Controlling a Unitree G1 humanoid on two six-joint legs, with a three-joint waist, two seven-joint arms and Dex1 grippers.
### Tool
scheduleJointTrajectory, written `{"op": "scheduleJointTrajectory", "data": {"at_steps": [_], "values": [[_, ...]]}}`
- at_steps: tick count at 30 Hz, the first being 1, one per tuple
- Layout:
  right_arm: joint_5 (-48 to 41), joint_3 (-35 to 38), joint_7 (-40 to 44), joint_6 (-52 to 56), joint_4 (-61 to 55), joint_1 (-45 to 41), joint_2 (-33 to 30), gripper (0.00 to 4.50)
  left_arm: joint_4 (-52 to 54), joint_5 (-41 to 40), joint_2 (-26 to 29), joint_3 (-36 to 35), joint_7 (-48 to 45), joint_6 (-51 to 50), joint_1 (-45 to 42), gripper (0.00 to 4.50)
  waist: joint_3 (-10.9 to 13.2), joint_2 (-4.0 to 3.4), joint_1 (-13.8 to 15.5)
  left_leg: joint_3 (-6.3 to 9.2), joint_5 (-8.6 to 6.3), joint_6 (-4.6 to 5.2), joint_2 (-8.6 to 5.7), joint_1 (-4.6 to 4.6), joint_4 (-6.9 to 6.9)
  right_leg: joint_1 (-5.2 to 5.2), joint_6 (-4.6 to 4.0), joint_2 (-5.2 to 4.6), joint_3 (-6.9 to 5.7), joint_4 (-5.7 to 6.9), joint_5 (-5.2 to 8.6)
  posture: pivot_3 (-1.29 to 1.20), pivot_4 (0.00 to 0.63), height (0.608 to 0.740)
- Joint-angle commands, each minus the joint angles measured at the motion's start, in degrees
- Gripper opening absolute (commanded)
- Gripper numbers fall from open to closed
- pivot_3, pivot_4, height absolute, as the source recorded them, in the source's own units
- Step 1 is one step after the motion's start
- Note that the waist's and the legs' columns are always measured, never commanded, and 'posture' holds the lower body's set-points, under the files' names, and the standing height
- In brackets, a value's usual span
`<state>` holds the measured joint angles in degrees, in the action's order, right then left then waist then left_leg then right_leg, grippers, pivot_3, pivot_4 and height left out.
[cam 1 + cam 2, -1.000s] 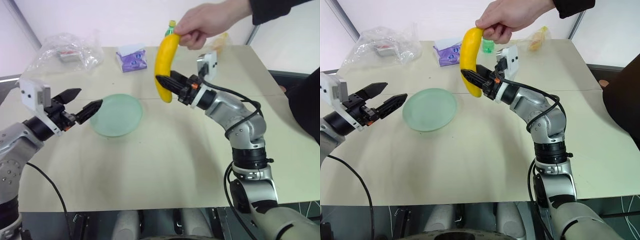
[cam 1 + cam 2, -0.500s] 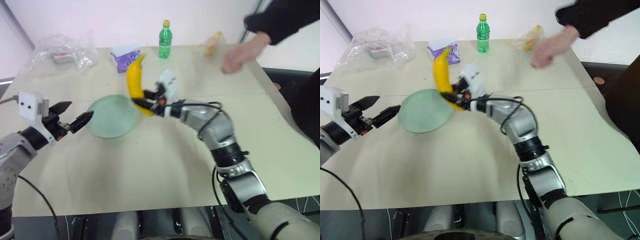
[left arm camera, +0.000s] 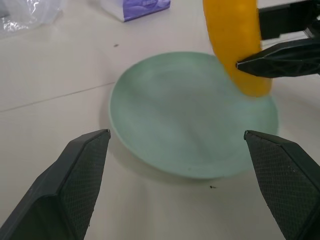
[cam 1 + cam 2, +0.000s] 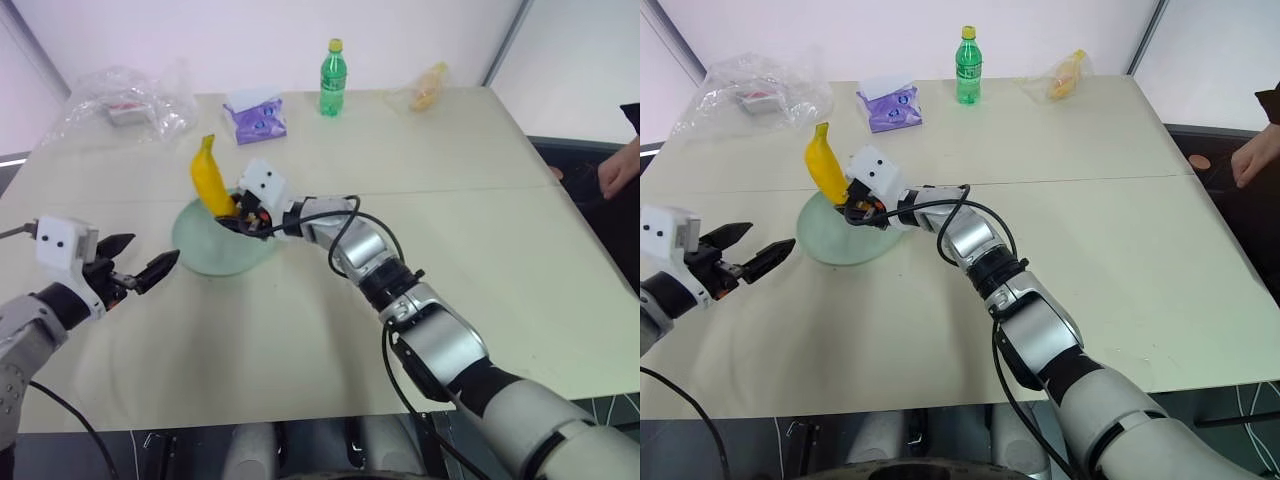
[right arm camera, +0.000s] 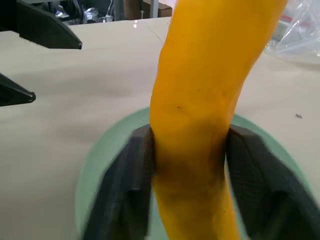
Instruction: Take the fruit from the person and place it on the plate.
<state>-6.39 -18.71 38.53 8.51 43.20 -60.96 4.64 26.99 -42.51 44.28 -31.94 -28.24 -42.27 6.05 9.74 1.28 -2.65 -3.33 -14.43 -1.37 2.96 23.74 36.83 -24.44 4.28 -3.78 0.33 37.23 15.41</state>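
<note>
Right pincer (image 4: 232,217) clamps banana (image 4: 210,179) upright, mid-left of frame; I'd tip it flat onto plate (image 4: 200,255) b4 letting go.

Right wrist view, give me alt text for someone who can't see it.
A yellow banana stands nearly upright between the right gripper's two black jaws, which touch its lower part on both sides, above a pale green plate. Behind lies a beige table, with the left gripper over it.
</note>
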Motion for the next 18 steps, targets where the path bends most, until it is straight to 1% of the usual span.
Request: {"op": "scheduleJointTrajectory", "data": {"at_steps": [1, 2, 6, 8, 11, 15, 18], "values": [[1.00, 1.90, -0.23, -3.09, 0.57, -2.27, 1.26, 4.20, 2.32, -0.65, -0.50, -2.08, 0.62, 0.38, -0.40, 4.50, 0.00, 0.00, -0.04, 0.01, 0.00, -0.01, 0.00, 0.00, 0.00, 0.00, -0.01, -0.04, 0.00, 0.00, 0.00, 0.00, 0.150, 0.740], [1.46, 2.05, -0.32, -3.80, 0.82, -2.36, 1.31, 4.47, 2.29, -0.69, -0.58, -2.09, 0.70, 0.48, -0.53, 4.50, 0.00, 0.00, -0.07, 0.01, 0.00, -0.01, 0.00, 0.00, -0.01, 0.00, -0.01, -0.08, 0.00, 0.00, 0.00, 0.00, 0.150, 0.740], [3.09, 2.57, -0.66, -5.52, 0.52, -2.66, 0.79, 4.47, 1.57, -0.08, -0.71, -1.79, 0.91, 1.38, -1.59, 4.50, 0.00, -0.01, -0.09, 0.05, 0.00, -0.04, 0.00, 0.00, -0.04, 0.00, -0.07, -0.17, -0.05, -0.01, 0.03, 0.00, 0.150, 0.740], [2.69, 3.51, 0.05, -4.43, -1.93, -2.51, -0.18, 4.47, 1.03, 0.35, -0.95, -1.70, 1.45, 1.80, -2.44, 4.50, 0.00, 0.00, -0.05, 0.08, 0.02, -0.08, -0.03, 0.01, -0.05, 0.00, -0.08, -0.26, -0.12, 0.00, 0.03, 0.00, 0.150, 0.740], [0.36, 6.36, 0.60, -0.42, -8.88, -1.54, -2.47, 4.47, 0.04, 1.62, -1.58, -1.86, 2.63, 2.83, -3.90, 4.50, 0.01, -0.02, 0.01, 0.16, 0.07, -0.16, -0.09, 0.15, -0.05, -0.05, -0.07, -0.34, -0.22, -0.01, 0.02, 0.00, 0.150, 0.740], [-5.25, 13.90, -1.17, 9.56, -23.65, 1.82, -8.36, 4.47, -1.96, 0.60, -4.32, -4.02, 5.36, 3.99, -7.14, 4.50, 0.00, 0.00, 0.31, 0.39, 0.11, -0.22, -0.21, 0.37, -0.04, -0.10, 0.00, -0.53, -0.45, -0.04, -0.02, 0.00, 0.150, 0.740], [-6.01, 16.96, -3.01, 12.77, -30.08, 4.86, -12.52, 4.47, -3.13, 0.65, -5.28, -4.65, 5.99, 4.70, -8.28, 4.50, -0.01, 0.01, 0.18, 0.45, 0.11, -0.22, -0.33, 0.44, -0.02, -0.09, 0.01, -0.67, -0.51, -0.07, -0.02, 0.00, 0.150, 0.740]]}}
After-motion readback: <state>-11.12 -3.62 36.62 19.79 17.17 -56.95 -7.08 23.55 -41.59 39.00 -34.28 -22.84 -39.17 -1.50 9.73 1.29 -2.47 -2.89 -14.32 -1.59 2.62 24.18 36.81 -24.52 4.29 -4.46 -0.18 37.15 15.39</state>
